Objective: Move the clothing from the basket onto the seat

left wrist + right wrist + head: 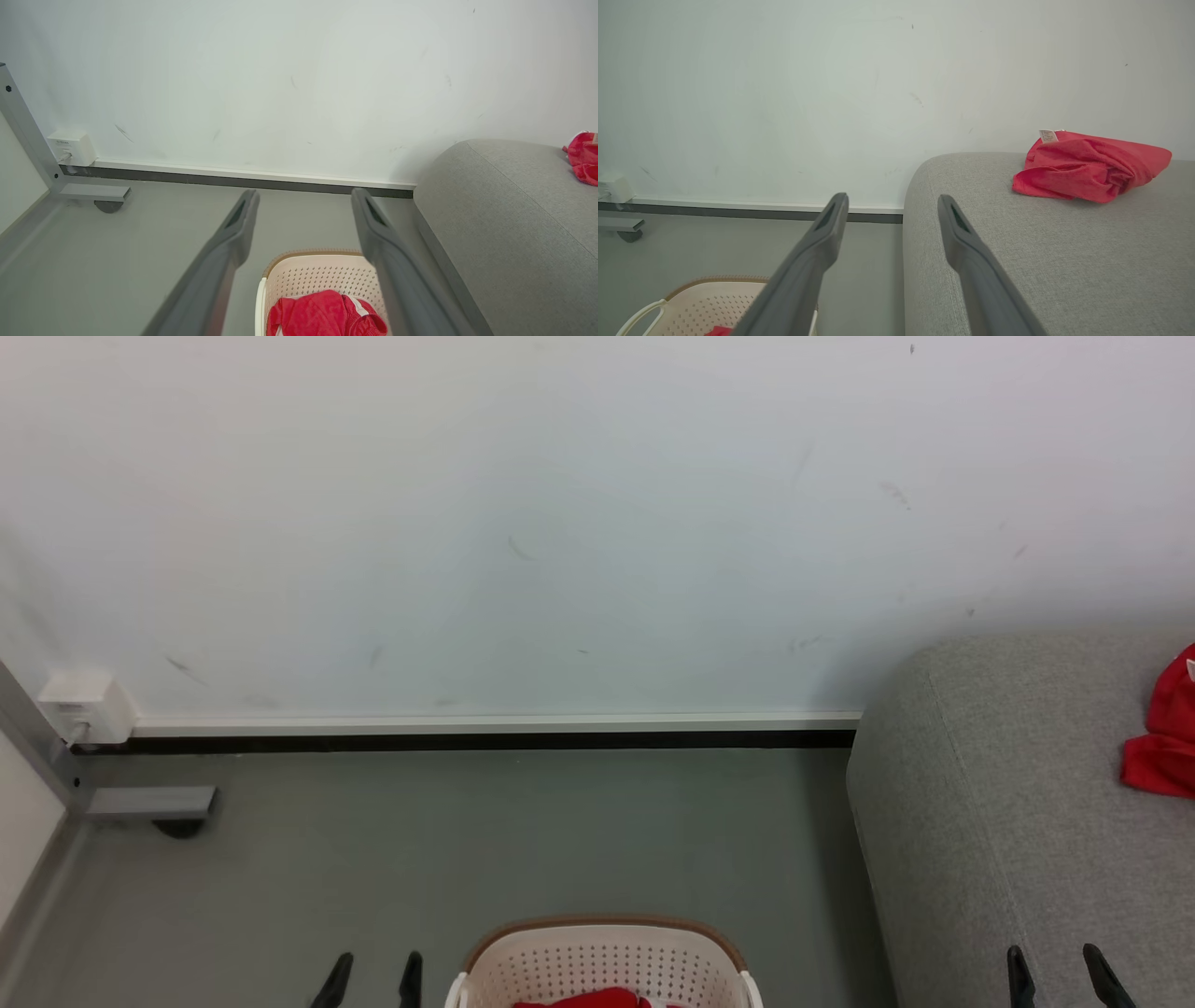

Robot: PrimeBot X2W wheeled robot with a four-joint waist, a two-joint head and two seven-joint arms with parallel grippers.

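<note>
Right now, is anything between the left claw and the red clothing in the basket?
Nothing visible. The open left claw is left of the basket, whose top is uncovered; the red clothing lies exposed inside.

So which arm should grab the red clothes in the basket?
Left. The left fingers hang open right beside the basket, and its wrist view looks down on the red clothes inside. The right fingers are over the sofa, farther away.
</note>
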